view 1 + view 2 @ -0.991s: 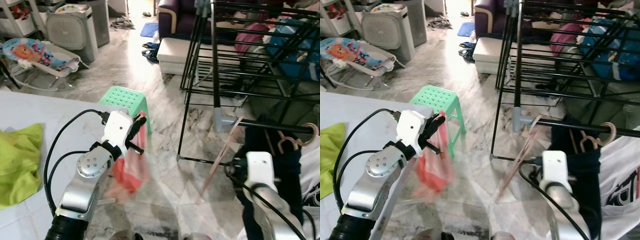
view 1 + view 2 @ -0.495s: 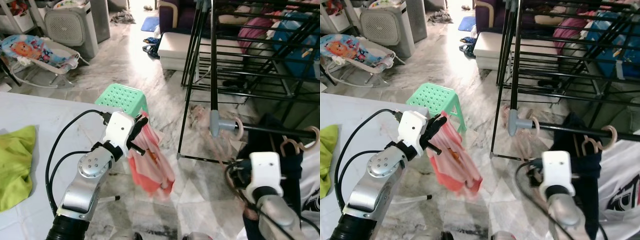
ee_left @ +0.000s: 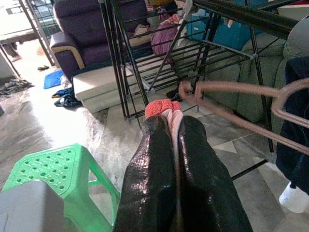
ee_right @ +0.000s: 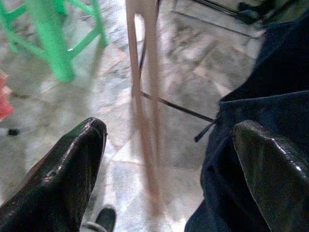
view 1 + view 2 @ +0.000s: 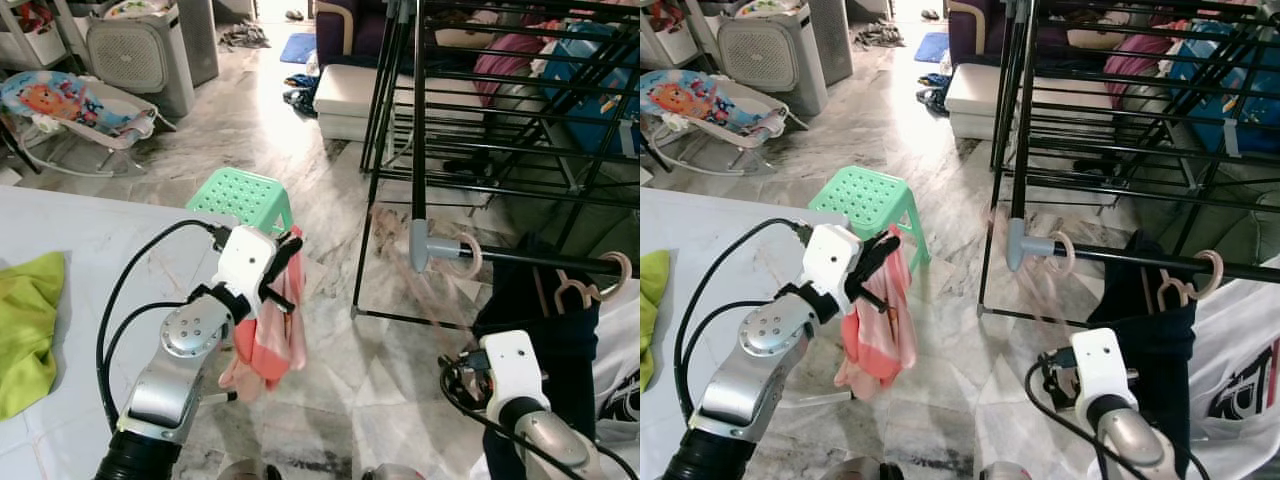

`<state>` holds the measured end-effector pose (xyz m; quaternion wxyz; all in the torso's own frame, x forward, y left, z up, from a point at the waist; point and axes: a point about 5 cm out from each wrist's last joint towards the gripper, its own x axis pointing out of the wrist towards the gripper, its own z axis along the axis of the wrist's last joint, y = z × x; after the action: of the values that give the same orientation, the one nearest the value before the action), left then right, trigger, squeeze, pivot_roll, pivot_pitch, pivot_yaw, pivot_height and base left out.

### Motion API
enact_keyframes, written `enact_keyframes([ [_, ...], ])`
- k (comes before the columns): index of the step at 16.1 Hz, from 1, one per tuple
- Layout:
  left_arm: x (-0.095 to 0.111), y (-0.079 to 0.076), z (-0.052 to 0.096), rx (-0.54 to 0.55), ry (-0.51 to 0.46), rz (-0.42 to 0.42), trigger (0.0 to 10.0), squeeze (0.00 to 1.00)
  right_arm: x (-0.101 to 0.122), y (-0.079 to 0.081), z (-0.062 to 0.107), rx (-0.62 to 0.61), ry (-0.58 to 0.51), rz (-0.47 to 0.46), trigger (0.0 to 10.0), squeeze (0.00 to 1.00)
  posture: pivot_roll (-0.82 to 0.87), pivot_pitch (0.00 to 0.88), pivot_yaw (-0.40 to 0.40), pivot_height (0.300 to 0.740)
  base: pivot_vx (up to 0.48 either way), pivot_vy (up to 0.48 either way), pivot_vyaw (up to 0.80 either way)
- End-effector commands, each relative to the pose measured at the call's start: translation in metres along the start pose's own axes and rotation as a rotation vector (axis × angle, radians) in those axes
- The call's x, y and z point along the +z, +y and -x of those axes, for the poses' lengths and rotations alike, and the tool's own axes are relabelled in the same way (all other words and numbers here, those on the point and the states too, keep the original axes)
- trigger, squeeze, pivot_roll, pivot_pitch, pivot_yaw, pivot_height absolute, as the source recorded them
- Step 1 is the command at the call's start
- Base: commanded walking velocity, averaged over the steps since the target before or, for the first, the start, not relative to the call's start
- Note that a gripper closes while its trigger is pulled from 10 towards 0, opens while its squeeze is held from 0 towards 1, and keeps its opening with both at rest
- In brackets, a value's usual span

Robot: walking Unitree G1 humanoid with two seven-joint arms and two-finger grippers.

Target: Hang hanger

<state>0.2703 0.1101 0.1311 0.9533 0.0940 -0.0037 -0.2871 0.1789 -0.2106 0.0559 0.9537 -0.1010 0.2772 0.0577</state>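
A pale pink hanger point(image 5: 462, 256) hangs by its hook on the end of the black rail point(image 5: 540, 261) and is blurred with swinging; it crosses the left wrist view too point(image 3: 231, 102). My right gripper point(image 4: 164, 174) is open low beneath that rail, its fingers point(image 4: 63, 179) wide apart, with the hanger point(image 4: 145, 96) in front of them and untouched. My left gripper point(image 5: 283, 262) is shut on a pink-red cloth point(image 5: 265, 335) that droops beside the table's edge; the cloth's bunched top point(image 3: 161, 107) pokes out between the fingers.
A black drying rack point(image 5: 480, 110) stands ahead and right, with a dark garment point(image 5: 540, 300) on another hanger by my right arm. A green stool point(image 5: 243, 198) sits near the white table point(image 5: 80, 240), which holds a lime cloth point(image 5: 25, 320). A baby bouncer point(image 5: 70, 105) is far left.
The hanger was already on the rail's end, let go and swinging. The right arm has shifted a little. The cloth in my left gripper swung out and back.
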Motion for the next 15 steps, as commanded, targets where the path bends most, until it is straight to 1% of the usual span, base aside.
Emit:
enact_keyframes([
  [1,0.005,0.001,-0.002,-0.002,-0.019,-0.021,10.0,0.0,0.001,-0.007,-0.005,0.025,-0.013,0.005,10.0,0.0,-0.04,0.0,0.014,0.74,0.0,0.0,0.0],
  [2,0.005,0.0,-0.002,-0.002,-0.019,-0.023,10.0,0.0,0.0,-0.011,-0.009,0.042,-0.005,0.014,7.0,0.0,-0.04,0.0,0.013,0.74,0.0,0.0,0.0],
  [3,0.005,0.0,-0.002,-0.001,-0.018,-0.023,10.0,0.0,0.001,-0.014,-0.011,0.043,-0.005,0.014,0.0,0.0,-0.04,0.0,0.01,0.74,0.0,0.0,0.0],
  [6,0.003,-0.001,0.0,0.003,-0.014,-0.021,10.0,0.0,0.004,-0.021,-0.023,0.064,-0.014,0.025,0.0,0.0,-0.04,0.0,0.008,0.74,0.0,0.0,0.0],
  [8,0.003,-0.002,0.0,0.004,-0.012,-0.019,10.0,0.0,0.005,-0.02,-0.025,0.077,-0.024,0.03,0.0,0.0,-0.03,0.002,0.005,0.74,0.0,0.0,0.0],
  [12,0.003,-0.002,0.0,0.002,-0.008,-0.019,10.0,0.0,0.009,-0.025,-0.023,0.065,-0.049,0.033,0.0,0.0,-0.04,0.007,0.005,0.74,0.0,0.0,0.0],
  [15,0.002,-0.005,-0.002,-0.007,-0.004,-0.015,10.0,0.0,0.007,-0.026,-0.019,0.056,-0.053,0.038,0.0,0.0,-0.05,0.008,0.006,0.74,0.0,0.0,0.0],
])
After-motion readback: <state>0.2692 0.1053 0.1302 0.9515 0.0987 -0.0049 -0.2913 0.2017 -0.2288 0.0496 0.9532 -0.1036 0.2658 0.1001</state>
